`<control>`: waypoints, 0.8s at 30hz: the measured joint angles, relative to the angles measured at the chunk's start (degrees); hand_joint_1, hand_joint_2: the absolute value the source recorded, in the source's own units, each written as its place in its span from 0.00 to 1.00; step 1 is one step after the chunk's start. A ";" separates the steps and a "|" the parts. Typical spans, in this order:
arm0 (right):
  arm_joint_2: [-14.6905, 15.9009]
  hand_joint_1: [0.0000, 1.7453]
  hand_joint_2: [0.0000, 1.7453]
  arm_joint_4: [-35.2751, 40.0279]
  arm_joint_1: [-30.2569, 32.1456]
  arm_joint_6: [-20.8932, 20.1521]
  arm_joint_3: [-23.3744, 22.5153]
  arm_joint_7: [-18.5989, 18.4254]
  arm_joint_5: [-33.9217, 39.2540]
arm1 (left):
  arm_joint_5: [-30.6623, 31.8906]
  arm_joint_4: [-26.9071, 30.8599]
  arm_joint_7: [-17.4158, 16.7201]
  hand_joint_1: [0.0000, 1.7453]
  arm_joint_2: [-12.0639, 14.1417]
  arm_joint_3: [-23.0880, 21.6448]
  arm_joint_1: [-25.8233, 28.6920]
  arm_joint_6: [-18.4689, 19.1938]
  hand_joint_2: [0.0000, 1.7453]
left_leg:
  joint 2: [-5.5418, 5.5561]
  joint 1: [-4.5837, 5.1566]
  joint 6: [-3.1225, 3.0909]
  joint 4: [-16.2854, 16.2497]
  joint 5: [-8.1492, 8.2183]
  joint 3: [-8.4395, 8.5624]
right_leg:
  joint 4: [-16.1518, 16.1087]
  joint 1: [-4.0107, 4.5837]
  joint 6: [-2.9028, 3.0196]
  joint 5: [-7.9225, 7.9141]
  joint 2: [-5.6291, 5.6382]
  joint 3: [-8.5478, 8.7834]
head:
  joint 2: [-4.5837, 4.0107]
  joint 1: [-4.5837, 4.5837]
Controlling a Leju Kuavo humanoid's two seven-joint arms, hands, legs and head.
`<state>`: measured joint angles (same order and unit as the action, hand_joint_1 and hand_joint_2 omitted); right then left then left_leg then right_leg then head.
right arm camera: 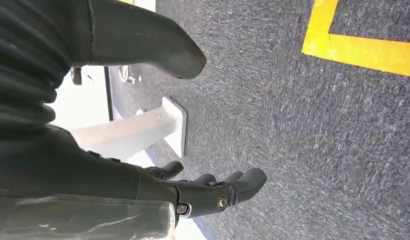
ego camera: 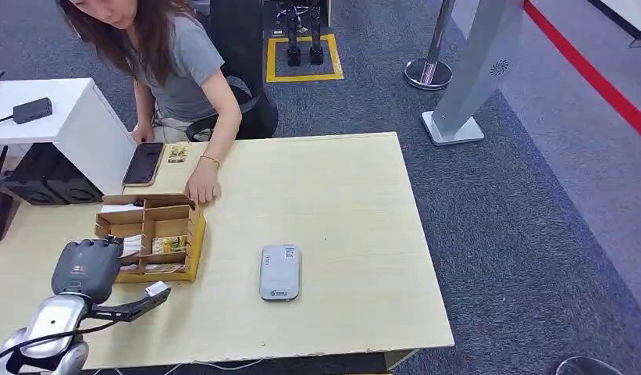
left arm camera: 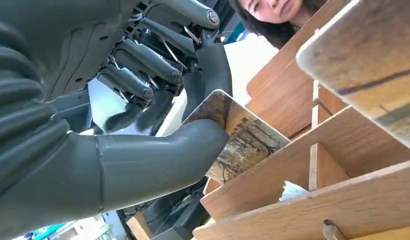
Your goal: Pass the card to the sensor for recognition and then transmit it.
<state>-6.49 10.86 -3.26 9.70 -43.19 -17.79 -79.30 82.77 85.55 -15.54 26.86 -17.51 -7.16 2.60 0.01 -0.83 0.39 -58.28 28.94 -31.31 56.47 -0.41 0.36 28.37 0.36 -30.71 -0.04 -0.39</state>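
A picture card (left arm camera: 242,137) is pinched between thumb and fingers of the left hand (ego camera: 87,266) over the wooden box (ego camera: 194,250) near the table's left edge, apparently for lifting toward the grey sensor (ego camera: 279,272), while the right hand (right arm camera: 203,192) hangs empty, fingers loosely apart.

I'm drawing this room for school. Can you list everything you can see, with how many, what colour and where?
Table: one, light wood, centre.
Card box: one, brown wood, table's left part.
Picture cards: several, one brownish, pinched at the box, others in the box and beside the phone.
Sensor: one, grey, right of the box.
Phone: one, dark, table's far edge.
White desk: one, far left.
Carpet: grey-blue.
Person: one, grey shirt, seated behind table.
Left hand: grey, at the box.
Right hand: dark, above carpet.
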 joint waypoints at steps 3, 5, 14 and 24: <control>0.00 0.00 1.00 0.00 0.00 0.00 -0.18 0.00 -0.02 | 0.02 0.00 0.00 1.00 0.00 0.11 0.00 0.00 1.00 | 0.00 0.00 0.00 0.00 0.00 0.00 | 0.00 0.00 0.00 0.00 0.00 0.00 | 0.00 0.00; 0.00 0.00 1.00 0.00 0.00 0.00 -0.33 0.00 -0.07 | 0.02 0.00 0.02 1.00 0.00 0.13 0.00 0.00 1.00 | 0.00 0.00 0.00 0.00 0.00 0.00 | 0.00 0.00 0.00 0.00 0.00 0.00 | 0.00 0.00; 0.00 0.00 1.00 0.00 -0.03 -0.02 -0.44 0.42 -0.44 | 0.59 0.00 0.15 1.00 -0.26 0.13 -1.15 -0.90 1.00 | 0.01 0.00 0.00 0.00 0.00 0.00 | 0.00 0.00 0.00 0.00 0.00 -0.01 | 0.00 0.00; 0.00 0.00 1.00 0.00 -0.08 -0.09 -0.44 0.70 -1.01 | 0.98 0.04 0.94 1.00 -1.09 0.07 -5.49 -2.43 1.00 | 0.01 0.00 0.00 -0.01 -0.01 0.00 | 0.00 0.00 0.01 -0.01 0.00 -0.04 | 0.00 0.02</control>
<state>-6.49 10.86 -3.34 9.62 -43.63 -17.09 -80.30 83.76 85.59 -14.60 25.77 -17.44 -12.65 0.17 0.02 -0.83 0.39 -58.30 28.94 -31.31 56.47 -0.41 0.37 28.36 0.37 -30.75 -0.04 -0.37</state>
